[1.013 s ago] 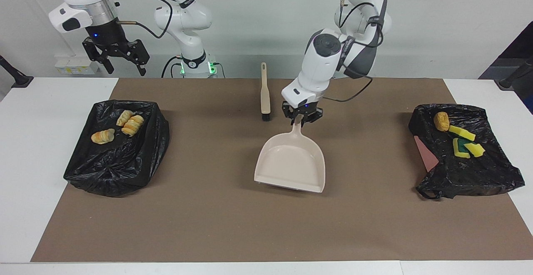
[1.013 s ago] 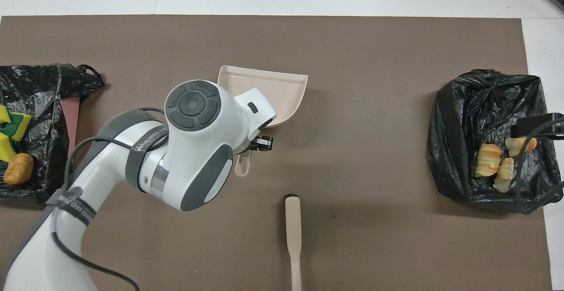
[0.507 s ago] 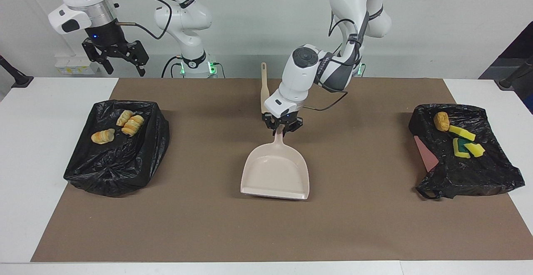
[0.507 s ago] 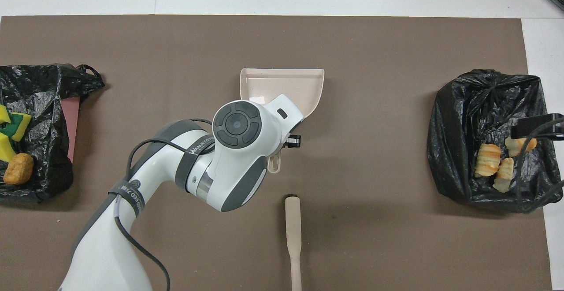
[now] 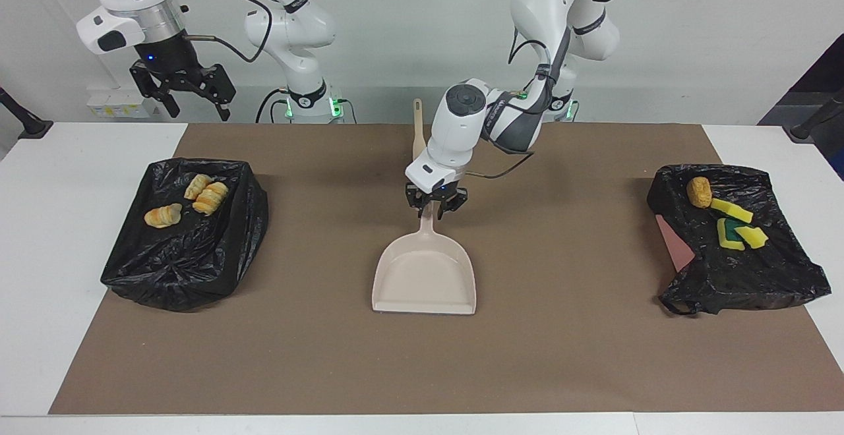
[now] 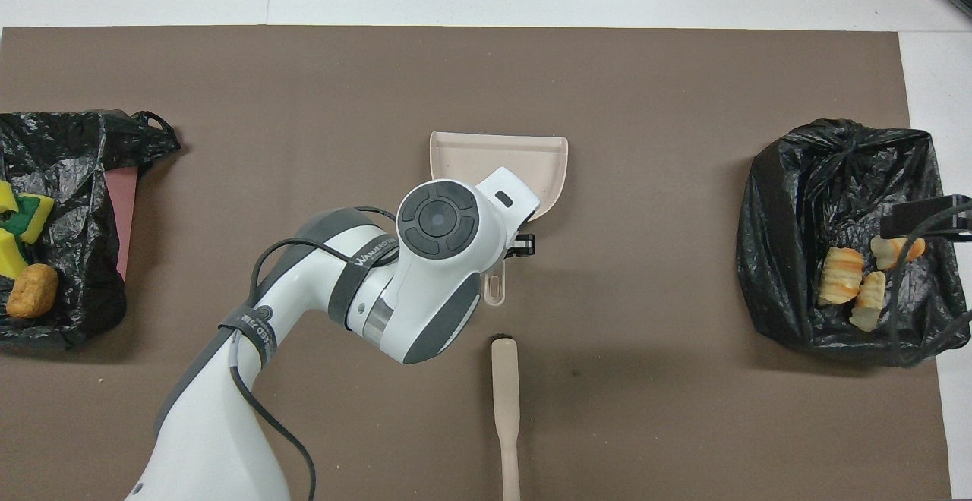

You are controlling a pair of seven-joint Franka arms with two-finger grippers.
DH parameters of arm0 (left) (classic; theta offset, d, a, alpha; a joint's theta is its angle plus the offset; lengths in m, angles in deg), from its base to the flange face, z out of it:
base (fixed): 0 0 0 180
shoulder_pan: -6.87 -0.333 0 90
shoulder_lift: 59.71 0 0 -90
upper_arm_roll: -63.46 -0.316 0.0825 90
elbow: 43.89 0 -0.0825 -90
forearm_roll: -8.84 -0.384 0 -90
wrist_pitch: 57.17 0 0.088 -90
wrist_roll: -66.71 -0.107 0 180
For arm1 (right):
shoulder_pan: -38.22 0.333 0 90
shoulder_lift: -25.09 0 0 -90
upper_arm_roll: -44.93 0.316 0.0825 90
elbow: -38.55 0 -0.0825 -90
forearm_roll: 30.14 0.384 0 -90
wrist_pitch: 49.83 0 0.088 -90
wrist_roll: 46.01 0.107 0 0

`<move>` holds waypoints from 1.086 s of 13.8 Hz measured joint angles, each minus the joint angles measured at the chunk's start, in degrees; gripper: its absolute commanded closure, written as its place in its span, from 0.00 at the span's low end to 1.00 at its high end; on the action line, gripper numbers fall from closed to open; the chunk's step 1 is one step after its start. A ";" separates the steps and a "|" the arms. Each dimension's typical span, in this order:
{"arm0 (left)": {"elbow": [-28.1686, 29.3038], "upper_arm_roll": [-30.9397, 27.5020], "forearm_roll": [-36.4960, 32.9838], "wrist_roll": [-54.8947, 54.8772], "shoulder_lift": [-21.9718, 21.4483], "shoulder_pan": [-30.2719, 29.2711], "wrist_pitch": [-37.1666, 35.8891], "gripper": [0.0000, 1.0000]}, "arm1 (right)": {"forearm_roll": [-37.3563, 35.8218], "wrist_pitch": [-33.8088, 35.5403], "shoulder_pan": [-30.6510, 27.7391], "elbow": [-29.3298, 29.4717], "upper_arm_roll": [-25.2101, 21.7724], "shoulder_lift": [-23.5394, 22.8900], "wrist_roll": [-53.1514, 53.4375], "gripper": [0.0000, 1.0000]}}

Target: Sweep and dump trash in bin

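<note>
Item: beige plastic dustpan (image 5: 425, 277), flat mid-mat. My left gripper (image 5: 435, 205) sits at its handle (grip unreadable). Trash scraps (image 5: 724, 216) binned already; I judge release next. Right gripper (image 5: 191, 95) waits, spread.

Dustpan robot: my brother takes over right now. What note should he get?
Left gripper: at the handle of the dustpan, which lies flat and empty mid-mat.
Right gripper: open, raised, waiting above the right arm's end of the table.
Trash: bread pieces in the right-end bin; sponge bits and nugget on the left-end bin.
Brush: nearer the robots than the dustpan.
Done: no scraps on the mat.
Left: probably only leaving the dustpan and pulling back.
</note>
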 measured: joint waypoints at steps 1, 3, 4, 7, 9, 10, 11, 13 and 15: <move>-0.26 -0.67 0.00 0.32 -1.18 -0.11 -1.71 0.00 | 0.00 0.00 0.00 0.00 0.00 0.00 0.00 0.00; -0.42 -2.72 -0.02 0.44 -3.69 -0.50 -4.38 0.00 | 0.00 0.00 0.00 0.00 0.00 0.00 0.00 0.00; -0.43 -4.08 -0.03 0.44 -4.83 -1.02 -5.59 0.00 | 0.00 0.00 0.00 0.00 0.00 0.00 0.00 0.00; -0.56 -5.50 -0.06 -0.12 -7.64 -7.36 -8.35 0.00 | 0.00 0.00 0.00 0.00 0.00 0.00 0.00 0.00; -1.42 -5.57 -0.05 -3.24 -8.75 -12.11 -10.70 0.00 | 0.00 0.00 0.00 0.00 0.00 0.00 0.00 0.00; -2.49 -5.59 -0.02 -6.00 -9.00 -14.09 -12.60 0.00 | 0.00 0.00 0.00 0.00 0.00 0.00 0.00 0.00; -3.97 -5.60 -0.01 -9.42 -9.03 -16.07 -14.97 0.00 | 0.00 0.00 0.00 0.00 0.00 0.00 0.00 0.00; -6.27 -5.64 -0.02 -17.01 -9.08 -19.59 -19.24 0.00 | 0.00 0.00 0.00 0.00 0.00 0.00 0.00 0.00; -7.90 -5.71 -0.08 -25.03 -9.38 -23.15 -23.25 0.00 | 0.00 0.00 0.00 0.00 0.00 0.00 0.00 0.00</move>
